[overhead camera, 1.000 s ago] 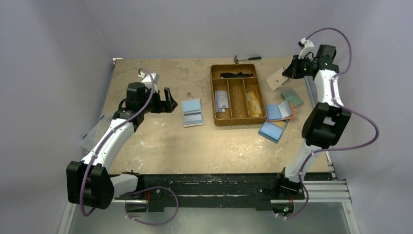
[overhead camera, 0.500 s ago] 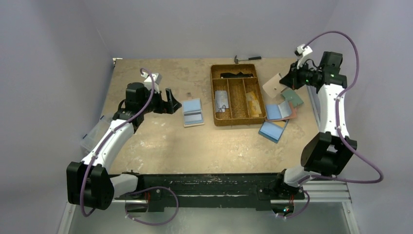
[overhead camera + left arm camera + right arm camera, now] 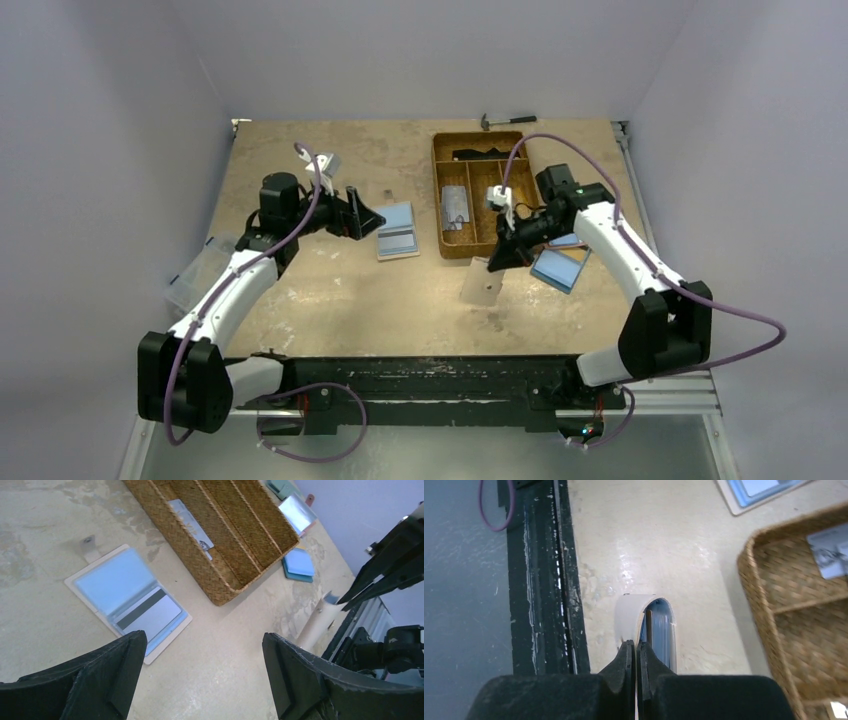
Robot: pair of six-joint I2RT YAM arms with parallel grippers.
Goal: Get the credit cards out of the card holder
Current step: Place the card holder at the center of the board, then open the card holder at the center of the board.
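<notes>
A tan card holder (image 3: pixel 397 231) lies open on the table left of the tray. In the left wrist view it (image 3: pixel 107 582) shows light blue inner faces, with a grey credit card (image 3: pixel 150 615) bearing a black stripe in its near half. My left gripper (image 3: pixel 365 216) is open and empty just left of it, its jaws (image 3: pixel 205 640) wide apart above bare table. My right gripper (image 3: pixel 498 254) is shut on one flap of a second tan card holder (image 3: pixel 482 284), which hangs above the table at front centre. The right wrist view shows it edge-on (image 3: pixel 629 615), partly open, blue inside.
A brown wicker compartment tray (image 3: pixel 436 200) stands at back centre with cards in it. A blue holder (image 3: pixel 558 268) lies right of the right gripper. A small hammer (image 3: pixel 507 120) lies at the far edge. A clear plastic box (image 3: pixel 195 275) sits at the left edge.
My right arm has swung from the far right corner to front centre, carrying the tan holder. My left gripper has moved a little right, toward the open holder.
</notes>
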